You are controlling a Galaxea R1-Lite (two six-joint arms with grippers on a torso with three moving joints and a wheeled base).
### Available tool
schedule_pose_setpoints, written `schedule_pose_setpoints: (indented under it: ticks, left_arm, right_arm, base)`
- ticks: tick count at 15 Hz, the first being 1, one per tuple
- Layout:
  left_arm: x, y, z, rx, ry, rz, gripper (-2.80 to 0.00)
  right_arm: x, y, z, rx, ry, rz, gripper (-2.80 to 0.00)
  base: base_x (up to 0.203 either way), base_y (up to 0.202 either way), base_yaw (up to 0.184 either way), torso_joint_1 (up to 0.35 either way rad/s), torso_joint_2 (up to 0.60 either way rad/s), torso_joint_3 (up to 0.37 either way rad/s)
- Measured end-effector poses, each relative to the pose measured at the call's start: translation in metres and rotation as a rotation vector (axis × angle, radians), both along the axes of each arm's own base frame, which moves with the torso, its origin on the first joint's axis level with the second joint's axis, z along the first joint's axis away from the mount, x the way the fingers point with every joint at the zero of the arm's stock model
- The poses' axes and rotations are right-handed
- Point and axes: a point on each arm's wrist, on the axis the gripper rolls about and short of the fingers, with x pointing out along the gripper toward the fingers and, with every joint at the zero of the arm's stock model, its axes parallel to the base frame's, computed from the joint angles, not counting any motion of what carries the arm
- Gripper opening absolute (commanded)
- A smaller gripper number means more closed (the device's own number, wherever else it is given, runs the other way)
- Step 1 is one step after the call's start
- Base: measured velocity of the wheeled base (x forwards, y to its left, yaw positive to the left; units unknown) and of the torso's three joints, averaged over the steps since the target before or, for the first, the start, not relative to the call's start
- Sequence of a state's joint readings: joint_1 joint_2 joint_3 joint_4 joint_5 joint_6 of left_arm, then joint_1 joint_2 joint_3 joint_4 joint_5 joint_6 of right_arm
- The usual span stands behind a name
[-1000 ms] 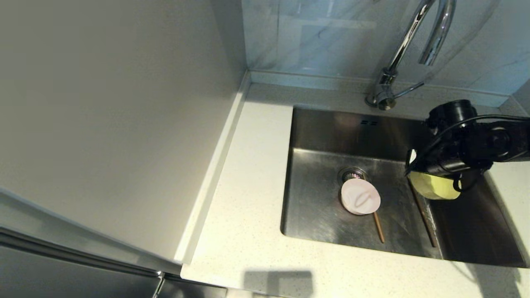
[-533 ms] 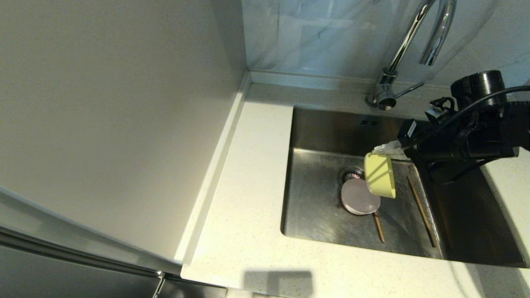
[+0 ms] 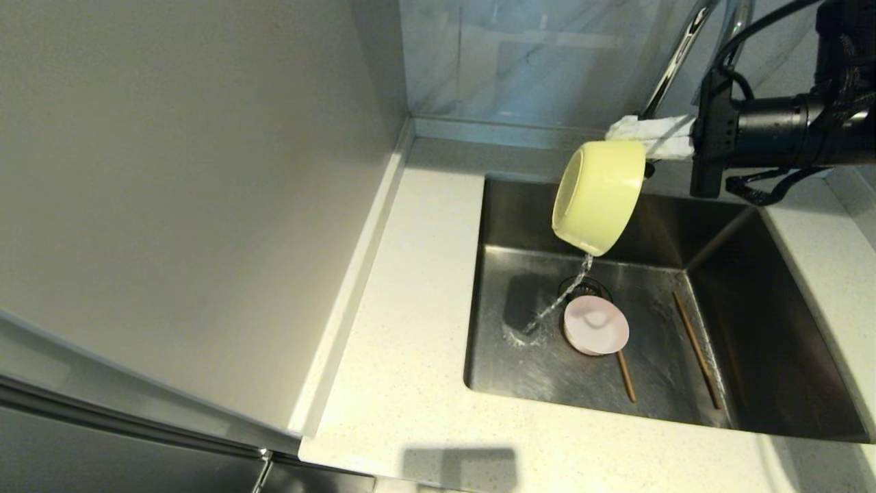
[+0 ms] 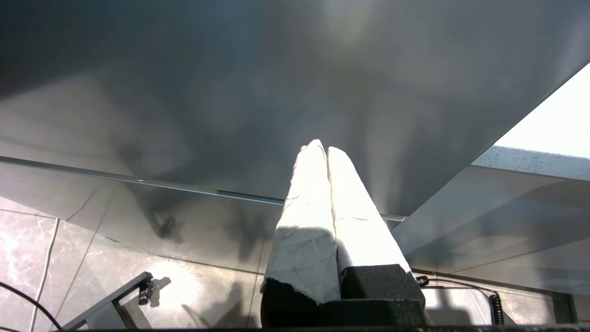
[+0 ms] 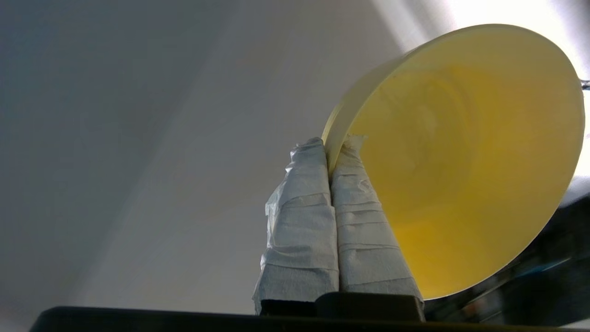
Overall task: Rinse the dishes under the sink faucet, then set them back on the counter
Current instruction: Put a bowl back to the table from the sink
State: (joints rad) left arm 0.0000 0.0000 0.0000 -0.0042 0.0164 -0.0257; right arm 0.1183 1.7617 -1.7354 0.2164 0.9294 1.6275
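Note:
My right gripper [image 3: 633, 135] [image 5: 335, 143] is shut on the rim of the yellow-green bowl [image 3: 599, 195] [image 5: 461, 157], held high over the back of the sink [image 3: 520, 226] and tipped on its side. Water streams from its lower rim down to the basin floor left of the drain. The pale pink bowl [image 3: 596, 325] sits beside the drain strainer. Two chopsticks lie on the sink floor, one [image 3: 625, 376] at the pink bowl and one [image 3: 697, 350] further right. The faucet [image 3: 677, 55] is partly hidden behind the right arm. My left gripper [image 4: 321, 148] is shut on nothing, parked out of the head view.
The off-white counter [image 3: 404, 329] wraps the sink on the left and front, with a low raised rim [image 3: 356, 274] against the grey wall. A glossy marbled panel [image 3: 520, 61] stands behind the sink.
The right arm has lifted the yellow-green bowl from low in the sink's right side up and leftward, tipping it so water now pours out. The pink bowl and chopsticks have stayed put.

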Motion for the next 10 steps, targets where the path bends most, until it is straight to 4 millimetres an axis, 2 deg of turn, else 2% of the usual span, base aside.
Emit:
schedule_pose_setpoints:
  ticks: [2,6,7,10]
  left_arm:
    - [0.000,0.000,0.000,0.000,0.000,0.000,-2.80]
    - [0.000,0.000,0.000,0.000,0.000,-0.001,-2.80]
    - [0.000,0.000,0.000,0.000,0.000,0.000,-2.80]
    - [0.000,0.000,0.000,0.000,0.000,0.000,-2.80]
  right_arm:
    - [0.000,-0.002,0.011,0.077,0.073,0.014,-2.80]
    - [0.009,-0.006,-0.014,0.079,0.181,0.003,-2.80]
    - [0.009,-0.008,-0.008,0.087,0.168,0.002,-2.80]
    - [0.000,-0.020,0.036,0.174,0.123,0.005,-2.80]
  base:
    - [0.000,0.000,0.000,0.000,0.00,0.000]
    - [0.000,0.000,0.000,0.000,0.00,0.000]
    - [0.000,0.000,0.000,0.000,0.00,0.000]
    - [0.000,0.000,0.000,0.000,0.00,0.000]
